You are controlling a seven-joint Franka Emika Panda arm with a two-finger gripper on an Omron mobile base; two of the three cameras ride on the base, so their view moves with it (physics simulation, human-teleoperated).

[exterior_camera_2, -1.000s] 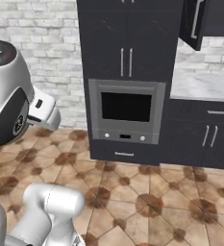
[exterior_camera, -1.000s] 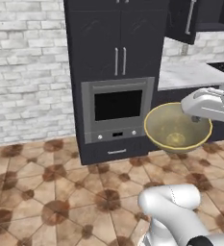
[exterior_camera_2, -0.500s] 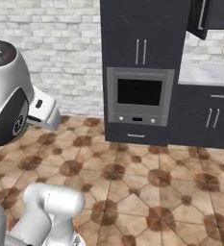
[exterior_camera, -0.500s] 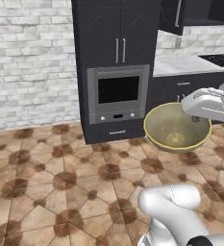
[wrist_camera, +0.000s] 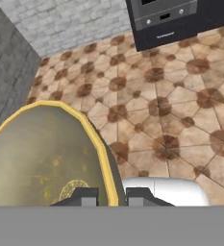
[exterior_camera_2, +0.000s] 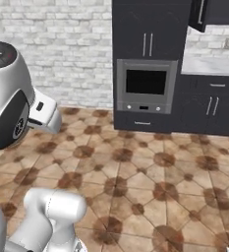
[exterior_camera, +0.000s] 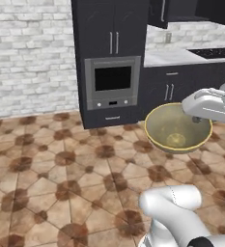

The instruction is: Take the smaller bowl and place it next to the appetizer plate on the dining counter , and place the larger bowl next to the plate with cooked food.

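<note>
The smaller bowl [exterior_camera: 174, 129], glossy golden-tan with a yellow rim, hangs in the air above the tiled floor. My gripper [exterior_camera: 197, 117] is shut on its right-hand rim. In the hand view the bowl [wrist_camera: 41, 153] takes up the lower left, and its rim runs down between the two dark fingertips [wrist_camera: 86, 197] of the gripper [wrist_camera: 111, 198]. The larger bowl, the appetizer plate, the plate with cooked food and the dining counter are out of view.
A tall dark cabinet with a built-in oven [exterior_camera: 113, 82] [exterior_camera_2: 146, 86] stands ahead against a white brick wall. Right of it runs the wall counter [exterior_camera: 169, 58] [exterior_camera_2: 212, 65] with a cooktop [exterior_camera: 215, 51]. Brown patterned floor tiles [exterior_camera: 61, 159] spread in front.
The whole scene has slid upward in both base views, so the base has moved. The bowl keeps its place in the gripper.
</note>
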